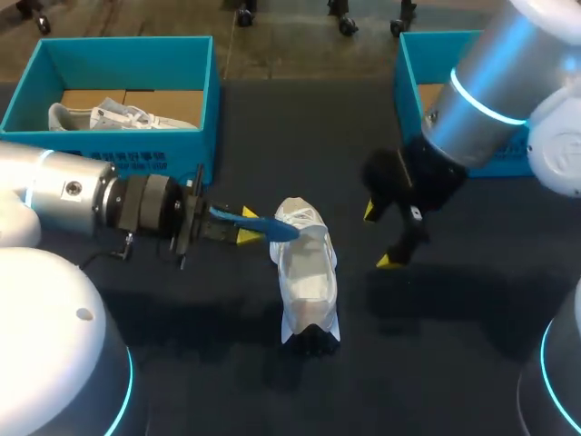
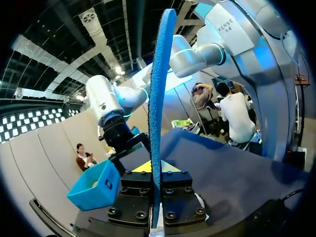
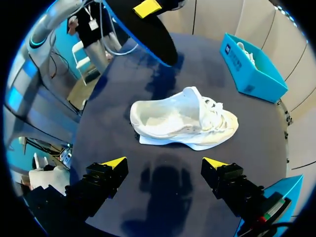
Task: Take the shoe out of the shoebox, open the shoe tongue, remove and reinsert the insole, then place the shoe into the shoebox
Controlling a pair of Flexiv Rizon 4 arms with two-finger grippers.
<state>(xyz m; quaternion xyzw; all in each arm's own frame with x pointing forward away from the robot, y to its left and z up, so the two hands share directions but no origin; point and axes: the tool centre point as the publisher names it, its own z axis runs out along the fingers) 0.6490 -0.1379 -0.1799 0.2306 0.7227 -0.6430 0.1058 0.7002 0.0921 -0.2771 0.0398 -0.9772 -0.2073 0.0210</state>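
White shoe (image 1: 307,272), mouth gaping — left fingers (image 1: 247,238) pinch blue insole (image 1: 263,224); right fingers (image 3: 114,163) spread wide.

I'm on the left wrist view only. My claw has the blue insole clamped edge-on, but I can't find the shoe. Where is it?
Observer: The shoe stands on the table, outside both boxes, well below the tip of the insole.
Operator: Is the tongue open enough to get in?
Observer: The tongue is pulled up, and the opening faces upward.
Operator: Is my other arm holding the shoe steady?
Observer: No. The right claw is open and off to the shoe's side, touching nothing.
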